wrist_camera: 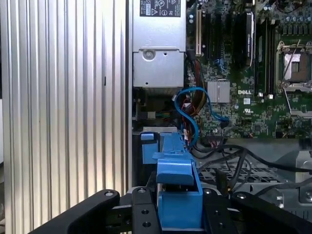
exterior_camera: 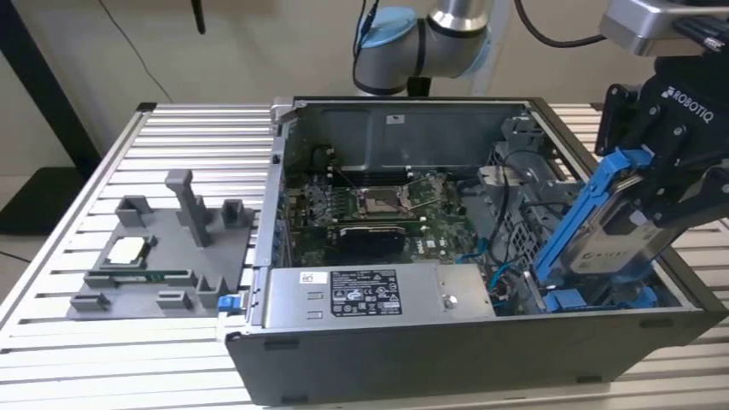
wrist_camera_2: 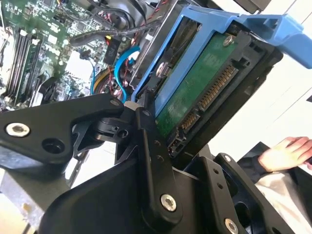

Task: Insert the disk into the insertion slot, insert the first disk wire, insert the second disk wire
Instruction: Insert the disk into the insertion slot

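My gripper (exterior_camera: 651,215) is shut on the disk (exterior_camera: 621,235), a silver-grey drive with a white label in a bright blue carrier (exterior_camera: 581,209). The disk hangs tilted, its lower end down at the insertion slot (exterior_camera: 598,299), the grey bay with blue clips in the case's corner at the exterior view's right. In the second wrist view the disk's green board and connector (wrist_camera_2: 204,85) face the camera between black fingers (wrist_camera_2: 151,161). In the first wrist view the carrier (wrist_camera: 178,195) sits between the fingers (wrist_camera: 141,214), with a loose blue disk wire (wrist_camera: 189,114) and coloured wires past it.
The open computer case holds a motherboard (exterior_camera: 376,205) and a grey power-supply box (exterior_camera: 364,295) along its near wall. A grey fixture tray (exterior_camera: 160,256) lies on the slatted table (exterior_camera: 68,342) at the exterior view's left. A person's hand (wrist_camera_2: 285,153) rests off to the side.
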You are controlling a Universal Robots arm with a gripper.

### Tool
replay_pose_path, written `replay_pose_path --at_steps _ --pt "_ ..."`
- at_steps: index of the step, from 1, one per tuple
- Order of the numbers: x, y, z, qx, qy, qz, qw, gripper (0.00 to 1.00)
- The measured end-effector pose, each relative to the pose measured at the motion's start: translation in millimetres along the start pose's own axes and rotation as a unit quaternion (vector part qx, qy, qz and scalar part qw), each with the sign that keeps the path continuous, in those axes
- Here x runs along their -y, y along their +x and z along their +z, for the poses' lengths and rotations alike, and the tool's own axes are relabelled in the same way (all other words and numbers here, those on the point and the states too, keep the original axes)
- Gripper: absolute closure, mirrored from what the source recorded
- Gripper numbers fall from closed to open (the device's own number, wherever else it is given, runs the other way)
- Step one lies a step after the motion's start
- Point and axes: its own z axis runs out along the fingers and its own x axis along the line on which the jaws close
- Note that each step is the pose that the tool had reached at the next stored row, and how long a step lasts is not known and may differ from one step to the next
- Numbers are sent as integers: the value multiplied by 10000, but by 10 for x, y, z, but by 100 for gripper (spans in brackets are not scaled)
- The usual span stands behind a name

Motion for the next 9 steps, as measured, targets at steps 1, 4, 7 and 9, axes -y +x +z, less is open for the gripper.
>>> replay_pose_path --at_steps 1,4,7,9 --pt "2 0 13 0 0 0 10000 67" --pt "10 1 44 0 0 -1 10000 67" --pt "23 1 69 1 0 -1 10000 67" --pt "27 1 87 0 0 0 10000 67"
